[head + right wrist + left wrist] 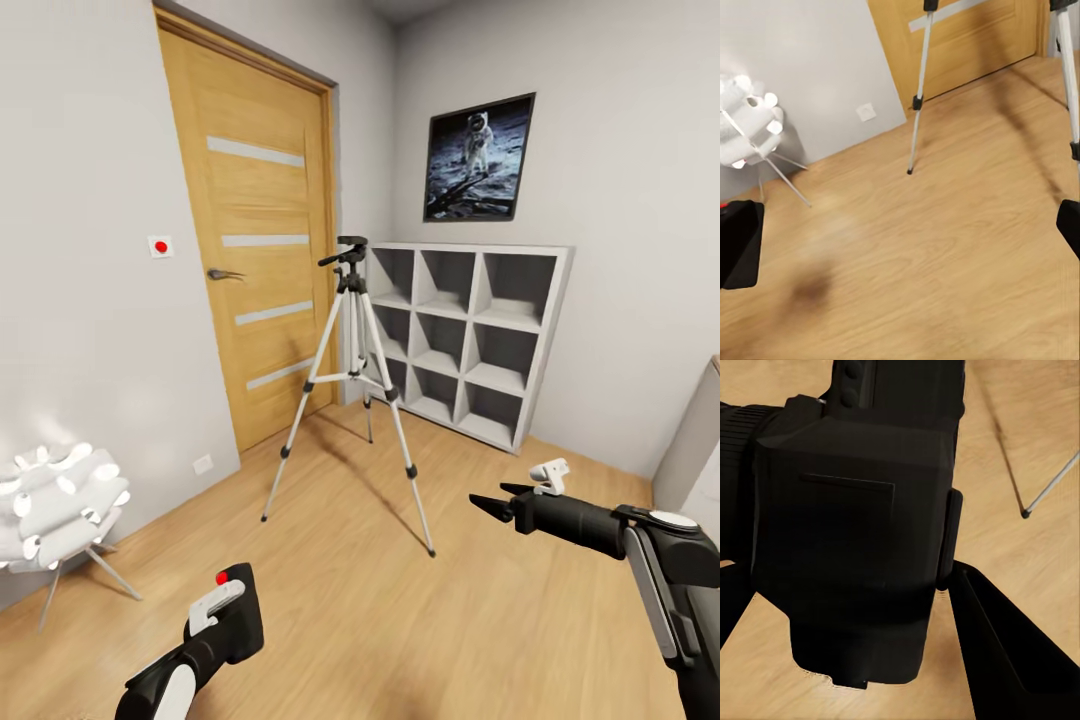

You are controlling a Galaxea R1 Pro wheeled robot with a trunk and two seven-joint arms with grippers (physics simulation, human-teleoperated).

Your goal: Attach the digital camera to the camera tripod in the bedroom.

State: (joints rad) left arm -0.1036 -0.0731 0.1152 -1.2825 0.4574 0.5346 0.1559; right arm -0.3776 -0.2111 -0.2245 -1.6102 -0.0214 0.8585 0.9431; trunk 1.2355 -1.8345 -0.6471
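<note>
The camera tripod (351, 372) stands upright on the wood floor in front of the oak door, legs spread and black head with nothing on it. My left gripper (213, 608) sits low at the front left, shut on the digital camera (245, 622), whose red dot faces up. In the left wrist view the black camera body (847, 547) sits between the two fingers (1012, 652), with a tripod foot (1026, 514) beyond. My right gripper (497, 498) hovers open at the right, level with the tripod's feet. The right wrist view shows one finger (1069, 225), tripod legs (917, 101) and the camera (739, 244).
An oak door (260, 250) with frosted strips is behind the tripod. A grey cube shelf (470, 330) stands in the corner under an astronaut picture (478, 158). A white ball lamp (55, 510) on thin legs sits at the left wall. Pale furniture (695, 440) edges in at right.
</note>
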